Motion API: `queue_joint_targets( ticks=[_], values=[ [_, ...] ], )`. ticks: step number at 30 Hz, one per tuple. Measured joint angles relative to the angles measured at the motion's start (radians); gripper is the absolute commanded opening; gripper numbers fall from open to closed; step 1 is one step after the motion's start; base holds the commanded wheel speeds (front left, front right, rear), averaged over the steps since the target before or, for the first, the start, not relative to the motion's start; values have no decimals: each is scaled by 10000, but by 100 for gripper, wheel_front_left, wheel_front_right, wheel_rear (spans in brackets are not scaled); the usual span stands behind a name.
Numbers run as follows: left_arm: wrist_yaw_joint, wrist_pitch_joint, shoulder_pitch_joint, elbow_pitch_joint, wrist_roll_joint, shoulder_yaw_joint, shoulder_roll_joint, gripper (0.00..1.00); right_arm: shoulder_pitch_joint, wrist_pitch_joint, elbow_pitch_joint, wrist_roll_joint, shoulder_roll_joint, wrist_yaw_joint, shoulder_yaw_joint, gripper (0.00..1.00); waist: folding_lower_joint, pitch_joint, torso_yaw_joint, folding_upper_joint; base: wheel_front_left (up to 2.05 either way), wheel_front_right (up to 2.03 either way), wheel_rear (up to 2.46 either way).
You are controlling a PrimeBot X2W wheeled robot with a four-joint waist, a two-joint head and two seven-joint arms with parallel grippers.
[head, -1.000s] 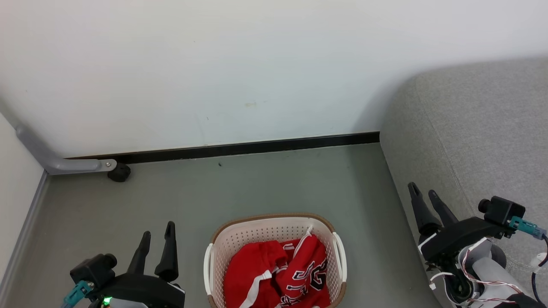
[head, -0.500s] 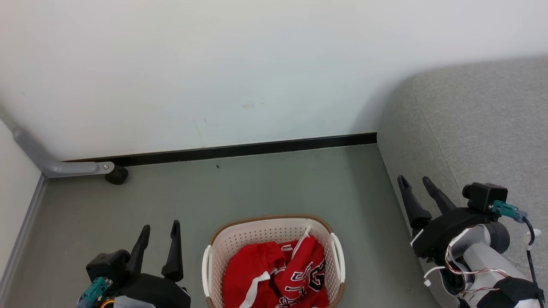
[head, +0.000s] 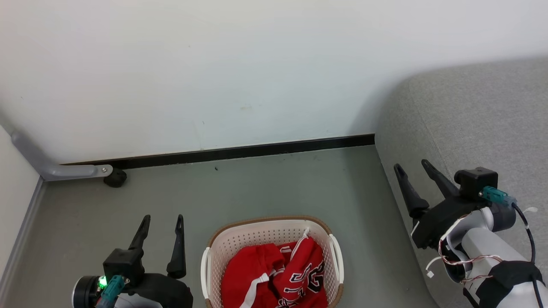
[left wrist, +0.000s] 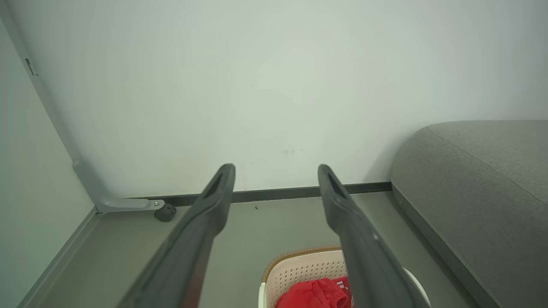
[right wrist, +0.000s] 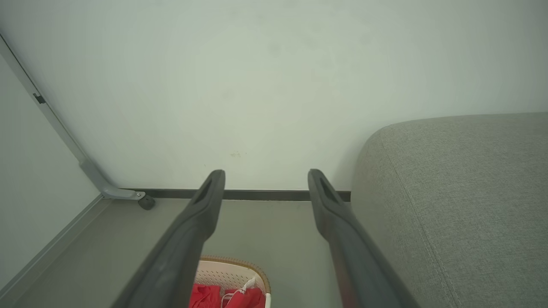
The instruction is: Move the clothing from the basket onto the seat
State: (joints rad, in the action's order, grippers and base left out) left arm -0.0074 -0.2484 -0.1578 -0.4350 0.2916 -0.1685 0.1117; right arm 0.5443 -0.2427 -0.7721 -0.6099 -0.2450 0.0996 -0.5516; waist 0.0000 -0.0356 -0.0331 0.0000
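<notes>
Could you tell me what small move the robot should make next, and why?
Probably swing the left hand toward the clothes in the basket and lower it. Both hands are open and empty, and the left one is nearer the basket than the right hand.

The grey floor (head: 265, 184) carries the basket (head: 265, 233) and what looks like a black caster (head: 114, 177).

white wall (head: 257, 64); black baseboard (head: 239, 151); grey floor (head: 265, 184); grey bar (head: 72, 172); black caster (head: 114, 179)
</notes>
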Motion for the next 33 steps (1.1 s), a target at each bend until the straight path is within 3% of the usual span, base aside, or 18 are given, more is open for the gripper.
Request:
queue_joint_targets(
  ticks=[17, 33],
  values=[
    [422, -8, 22, 21, -209, 677, -222, 100, 101, -58, 48, 314, -81, -445, 539, 100, 0, 104, -4, 0, 0, 0, 0],
    [247, -10, 86, 201, -393, 424, -577, 100, 92, -65, 1363, 708, -341, -466, 1001, 100, 0, 856, -21, 0, 0, 0, 0]
  ],
)
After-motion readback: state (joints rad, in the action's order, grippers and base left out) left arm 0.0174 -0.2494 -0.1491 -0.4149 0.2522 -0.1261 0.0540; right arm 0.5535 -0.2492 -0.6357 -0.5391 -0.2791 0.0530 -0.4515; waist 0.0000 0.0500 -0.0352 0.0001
